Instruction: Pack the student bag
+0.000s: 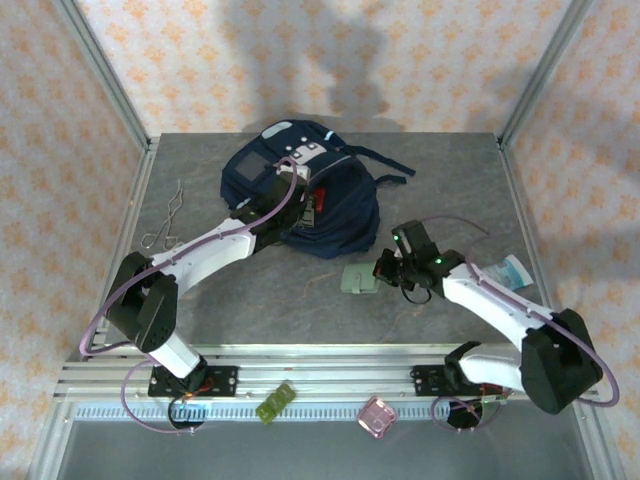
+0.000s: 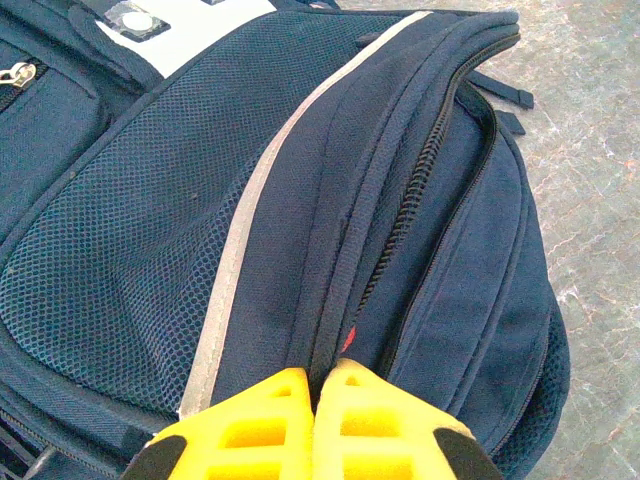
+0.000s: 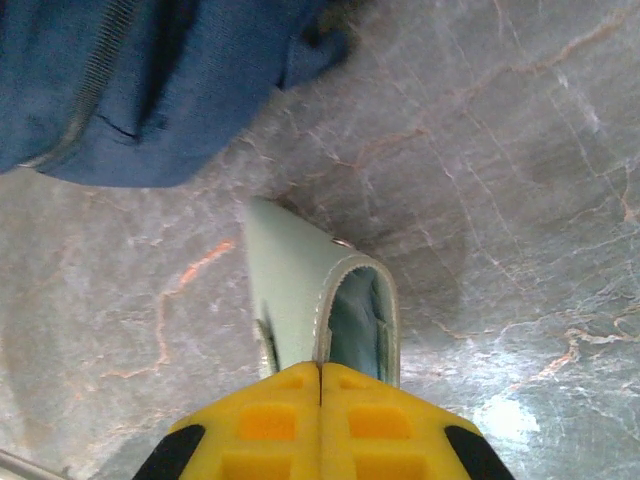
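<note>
**A:** Where is the bag?

**B:** The student bag [image 1: 300, 185] lies in the upper middle of the overhead view, on the grey table [image 1: 250, 320]. Its zip [image 2: 405, 215] looks partly open.

**A:** And the two hands?

**B:** The left gripper [image 2: 318, 382] sits at the bottom of its wrist view with its yellow fingers pressed together. A ridge of bag fabric beside the zip runs straight into them, so I judge it is pinching that lip. The right gripper [image 3: 320, 375] is clamped tight on one edge of a pale green pouch [image 3: 295, 300]. The pouch rests on the table just below and right of the bag in the overhead view.

**A:** So the pouch goes in next?

**B:** That's my reading. To do it well, the left should draw the lip up and away so the mouth gapes, because the gap looks narrow. The right should raise the pouch clear of the table and turn its thin edge toward the slot. It should let go only once the pouch is well past the teeth. The hold is on one edge only, so a quick swing could make the pouch swivel.
</note>
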Robot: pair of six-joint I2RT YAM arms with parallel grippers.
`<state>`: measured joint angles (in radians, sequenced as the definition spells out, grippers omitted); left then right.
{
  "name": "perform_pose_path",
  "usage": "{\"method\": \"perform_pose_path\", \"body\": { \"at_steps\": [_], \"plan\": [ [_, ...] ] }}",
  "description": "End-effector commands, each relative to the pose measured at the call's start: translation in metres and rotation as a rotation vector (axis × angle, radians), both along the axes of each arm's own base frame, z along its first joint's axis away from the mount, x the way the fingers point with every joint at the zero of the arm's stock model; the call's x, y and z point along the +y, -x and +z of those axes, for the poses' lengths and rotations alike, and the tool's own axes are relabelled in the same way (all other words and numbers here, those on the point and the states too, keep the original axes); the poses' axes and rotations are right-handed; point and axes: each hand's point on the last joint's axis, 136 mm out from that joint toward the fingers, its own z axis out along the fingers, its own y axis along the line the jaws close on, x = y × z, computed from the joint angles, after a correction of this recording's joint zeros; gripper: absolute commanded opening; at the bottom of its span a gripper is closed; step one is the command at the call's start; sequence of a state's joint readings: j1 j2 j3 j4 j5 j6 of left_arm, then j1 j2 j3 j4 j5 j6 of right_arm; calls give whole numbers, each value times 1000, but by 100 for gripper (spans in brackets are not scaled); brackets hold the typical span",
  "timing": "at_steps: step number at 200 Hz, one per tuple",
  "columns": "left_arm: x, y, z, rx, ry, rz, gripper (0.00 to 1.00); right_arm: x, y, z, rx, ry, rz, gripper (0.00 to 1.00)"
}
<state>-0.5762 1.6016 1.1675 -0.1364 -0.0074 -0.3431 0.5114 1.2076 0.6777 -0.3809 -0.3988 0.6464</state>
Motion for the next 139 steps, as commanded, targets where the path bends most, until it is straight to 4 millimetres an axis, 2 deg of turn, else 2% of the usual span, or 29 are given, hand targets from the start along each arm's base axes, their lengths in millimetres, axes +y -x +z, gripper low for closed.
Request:
{"method": "perform_pose_path", "body": {
  "at_steps": [1,20,37,55,78,103,139],
  "plan": [
    [-14,-4,13,-37,58,-13,0,2,-8,-2,-36,-13,-7,14],
    [-15,-3,11,-28,66,-16,0,-1,-12,-13,-26,14,-21,16],
    [-17,-3,9,-23,72,-20,0,-4,-11,-23,-3,45,-31,24],
    [-17,-2,9,-24,74,-20,0,-11,-14,-30,3,90,-42,38],
    [-18,-3,7,-20,75,-22,0,-14,-19,-36,1,135,-31,48],
    [-18,-2,7,-20,78,-20,0,-12,-23,-46,17,147,-20,49],
    [-16,-1,7,-21,75,-16,0,-2,-32,-44,2,121,-6,49]
  ]
}}
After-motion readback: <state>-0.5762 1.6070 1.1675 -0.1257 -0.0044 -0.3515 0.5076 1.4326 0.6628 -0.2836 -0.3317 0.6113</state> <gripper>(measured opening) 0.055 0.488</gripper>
